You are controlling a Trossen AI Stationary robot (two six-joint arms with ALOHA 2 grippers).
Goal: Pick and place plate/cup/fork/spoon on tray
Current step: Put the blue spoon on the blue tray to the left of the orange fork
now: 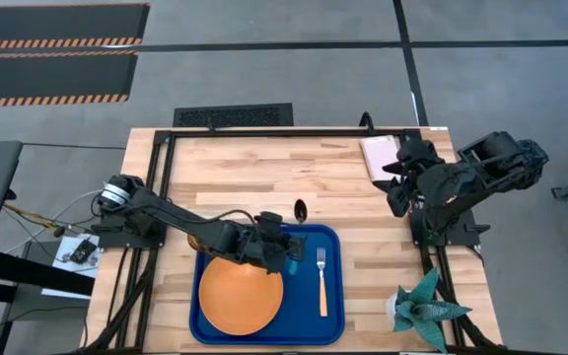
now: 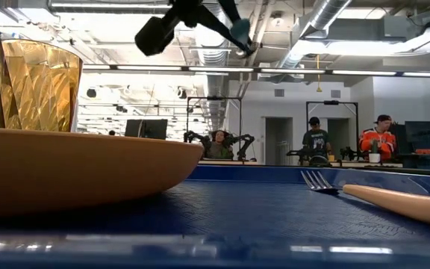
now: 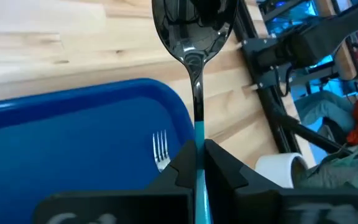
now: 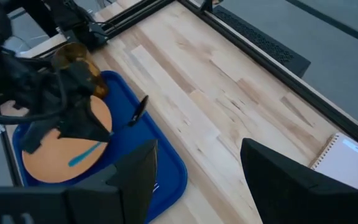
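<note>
The blue tray (image 1: pixel 304 308) lies near the table's front edge. On it are the orange plate (image 1: pixel 241 294) at its left and the orange-handled fork (image 1: pixel 321 282) at its right. The amber cup (image 4: pixel 79 61) stands upright on the tray at its far left, behind the plate (image 2: pixel 73 168), mostly under my left arm in the high view. My left gripper (image 1: pixel 289 240) is over the tray's far edge, shut on the spoon (image 3: pixel 194 37). The spoon's dark bowl (image 1: pixel 301 210) reaches out over the wood. My right gripper (image 1: pixel 397 179) is open and empty at the table's far right. My left gripper pinches the spoon's light blue handle (image 3: pixel 199 138) between its two fingers, close to where the dark metal stem begins. The spoon lies along the fingers, its bowl pointing ahead toward the table's far edge. It is lifted clear of tray and table, and the handle's rest (image 4: pixel 82 155) sticks out behind the fingers.
A pinkish-white block (image 1: pixel 378 156) lies at the far right, close to my right gripper. A teal plant-like object (image 1: pixel 424 311) stands at the front right corner. A black frame rail (image 1: pixel 294 130) runs round the table. Bare wood lies between tray and far edge. People sit far back in the room.
</note>
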